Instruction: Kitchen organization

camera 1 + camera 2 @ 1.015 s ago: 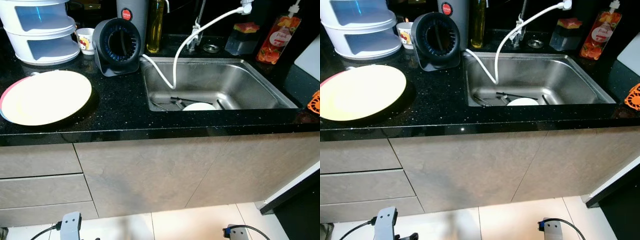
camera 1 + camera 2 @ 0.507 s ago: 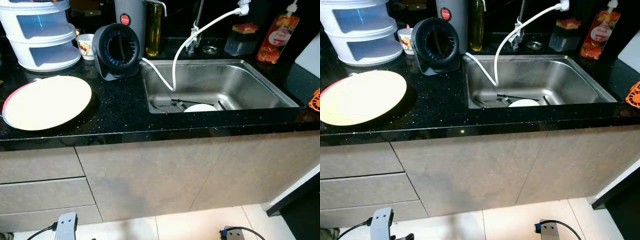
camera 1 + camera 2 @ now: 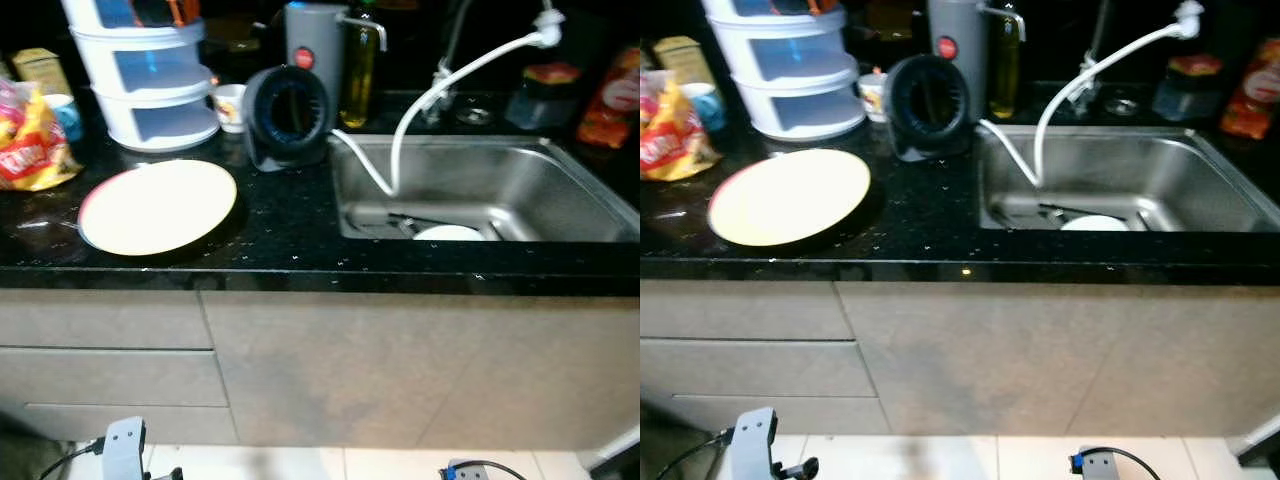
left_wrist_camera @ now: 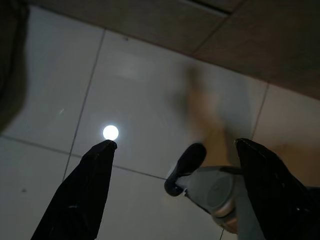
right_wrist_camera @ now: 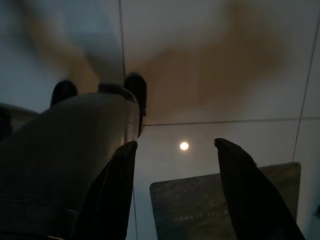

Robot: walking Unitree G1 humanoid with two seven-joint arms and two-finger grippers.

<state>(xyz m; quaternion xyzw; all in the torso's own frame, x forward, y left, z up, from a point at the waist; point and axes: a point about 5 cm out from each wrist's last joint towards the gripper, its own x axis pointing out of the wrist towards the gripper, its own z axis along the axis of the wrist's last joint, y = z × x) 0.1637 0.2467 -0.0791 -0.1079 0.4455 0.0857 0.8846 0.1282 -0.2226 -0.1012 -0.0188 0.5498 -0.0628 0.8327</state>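
Note:
A large cream plate with a pink rim (image 3: pixel 157 206) lies flat on the black countertop (image 3: pixel 290 235), left of the steel sink (image 3: pixel 560 185). In the sink rest a white dish (image 3: pixel 448 233) and some utensils (image 3: pixel 405 219), under a white hose (image 3: pixel 440 85). Both arms hang low over the tiled floor. My left gripper (image 4: pixel 172 147) is open, with nothing between its fingers. My right gripper (image 5: pixel 175 142) is also open and empty, above a dark floor mat (image 5: pixel 200 207).
On the counter behind the plate stand a white tiered container (image 3: pixel 150 85), a small cup (image 3: pixel 230 105), a black round appliance (image 3: pixel 290 115), a grey canister (image 3: pixel 313 40) and an oil bottle (image 3: pixel 360 60). Snack packets (image 3: pixel 30 150) lie at the far left. Grey cabinet drawers (image 3: pixel 110 350) run below the counter.
The camera has turned left: the whole scene has shifted right, and the snack packets at the counter's left end have come into view. The things on the counter have not moved.

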